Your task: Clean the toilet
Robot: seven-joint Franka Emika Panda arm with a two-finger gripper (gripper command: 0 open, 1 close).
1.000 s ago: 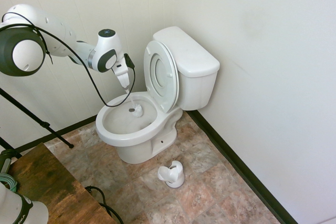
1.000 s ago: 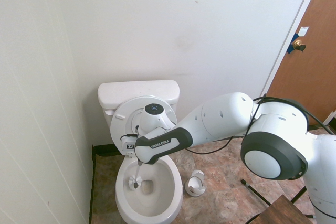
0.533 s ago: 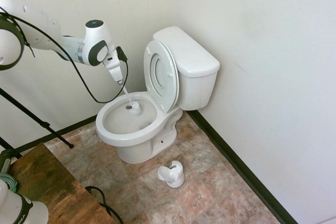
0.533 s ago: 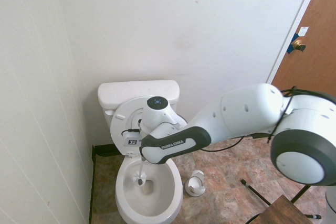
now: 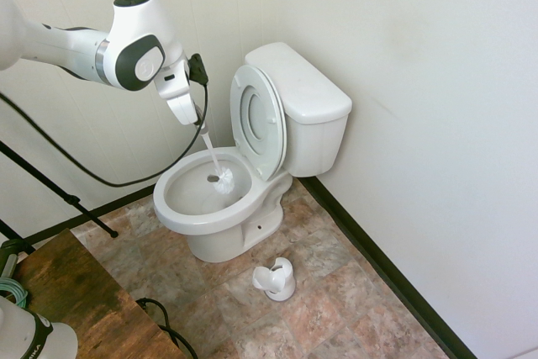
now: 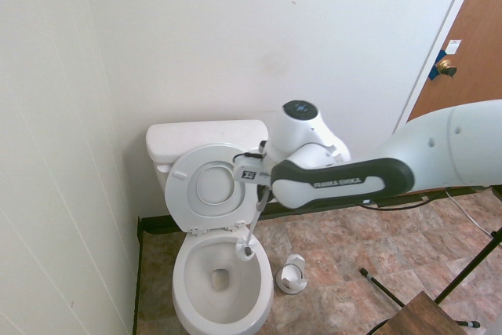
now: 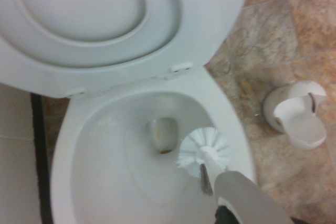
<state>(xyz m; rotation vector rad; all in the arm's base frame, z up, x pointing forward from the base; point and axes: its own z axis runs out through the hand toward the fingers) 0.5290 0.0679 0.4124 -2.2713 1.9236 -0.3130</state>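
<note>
tool [image 6: 264, 198]: we are gripping the toilet brush [image 6: 254, 226] | toilet [image 6: 182, 290]: sitting below us, tank [image 6: 208, 136] at twelve o'clock | relation: drain opening [image 6: 221, 278] lying to the left of our brush head [image 6: 245, 250]

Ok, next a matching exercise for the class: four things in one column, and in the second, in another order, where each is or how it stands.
1. lid
2. brush
3. holder
4. tank

A. on the floor, beside the toilet
B. held by the tool, head over the bowl
C. behind the raised lid
D. raised, leaning back

1-D
2-B
3-A
4-C
</note>
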